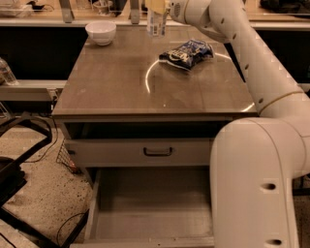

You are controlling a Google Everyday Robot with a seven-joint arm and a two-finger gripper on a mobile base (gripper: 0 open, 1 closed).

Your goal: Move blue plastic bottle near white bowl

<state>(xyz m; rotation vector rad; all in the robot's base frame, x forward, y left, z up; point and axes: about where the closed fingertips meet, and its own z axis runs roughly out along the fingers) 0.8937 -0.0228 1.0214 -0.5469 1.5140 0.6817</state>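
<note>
Camera view looks down on a brown table from its front side, with a white robot arm reaching in from 3 o'clock and filling the right of the scene. At the far edge of the table, at 12 o'clock, the pincer is half cut off by the top of the view; its pale yellow pads are clamped on the upper part of the blue plastic bottle. The bottle hangs upright below the pincer, its lower body and pale label showing. Whether its base touches the table cannot be told.

The white bowl sits upright at 11 o'clock on the table, at 9 o'clock from the bottle, with a clear gap between them. A dark blue snack bag lies flat at 1 o'clock, at about 5 o'clock from the bottle.

Below the tabletop, a shut drawer shows a dark handle. Beneath it, a lower drawer is pulled out.
</note>
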